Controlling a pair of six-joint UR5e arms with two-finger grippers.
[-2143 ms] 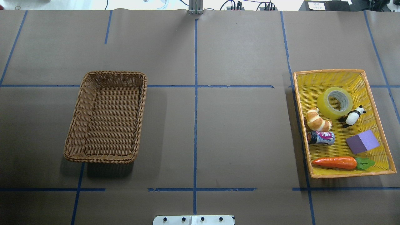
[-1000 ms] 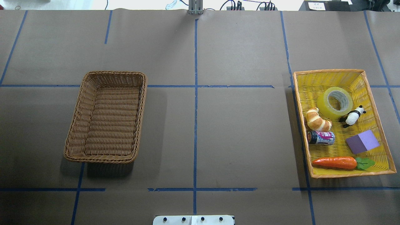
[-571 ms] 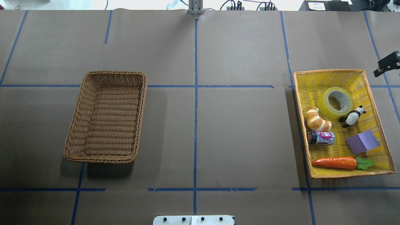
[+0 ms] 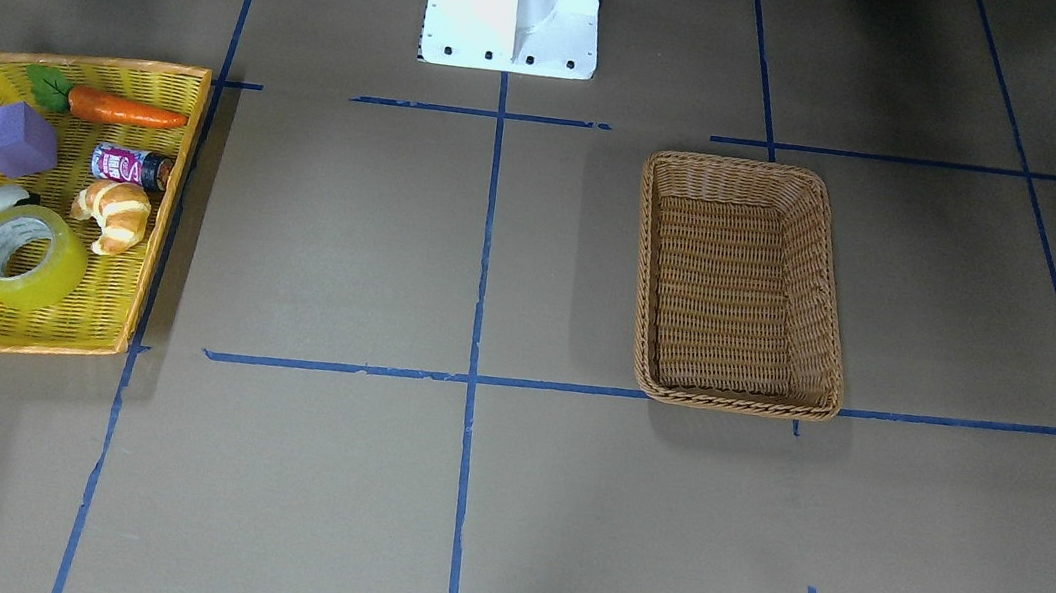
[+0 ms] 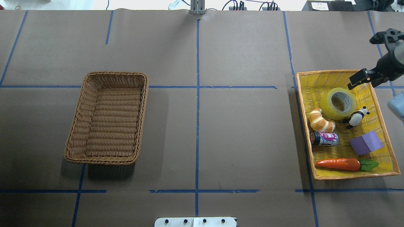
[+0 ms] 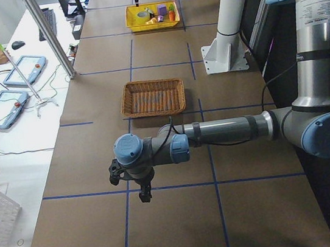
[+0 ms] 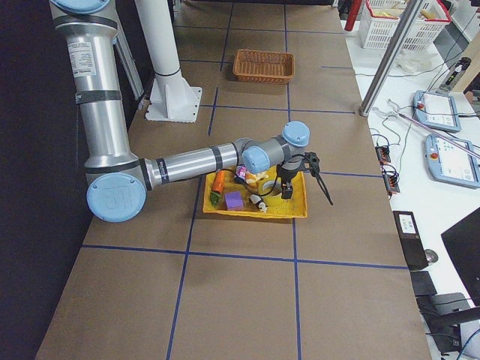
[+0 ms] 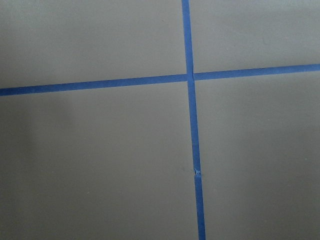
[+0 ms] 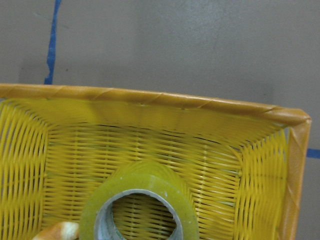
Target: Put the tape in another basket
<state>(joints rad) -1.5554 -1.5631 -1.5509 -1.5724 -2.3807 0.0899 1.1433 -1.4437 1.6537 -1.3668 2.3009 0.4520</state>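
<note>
The tape (image 5: 328, 106), a yellow-green roll with a grey-white core, lies in the far part of the yellow tray (image 5: 331, 72). It also shows in the front view (image 4: 52, 278) and, close below the camera, in the right wrist view (image 9: 137, 186). My right gripper (image 5: 360, 63) is open and empty, hovering over the tray's far right corner, just beyond the tape. The brown wicker basket (image 5: 79, 126) stands empty on the left half of the table. My left gripper (image 6: 140, 188) shows only in the exterior left view, far from both containers; it is empty, but I cannot tell whether it is open or closed.
The yellow tray also holds a croissant (image 5: 321, 121), a toy panda (image 5: 356, 117), a can (image 5: 325, 139), a purple block (image 5: 366, 143) and a carrot (image 5: 339, 164). The robot's white base (image 4: 514, 3) stands at the table's near edge. Blue tape lines (image 8: 192, 130) cross the brown table cover.
My right arm has come in from the right edge and now hangs over the yellow tray's far right corner near the tape. The tape, the basket and the other objects have not moved.
</note>
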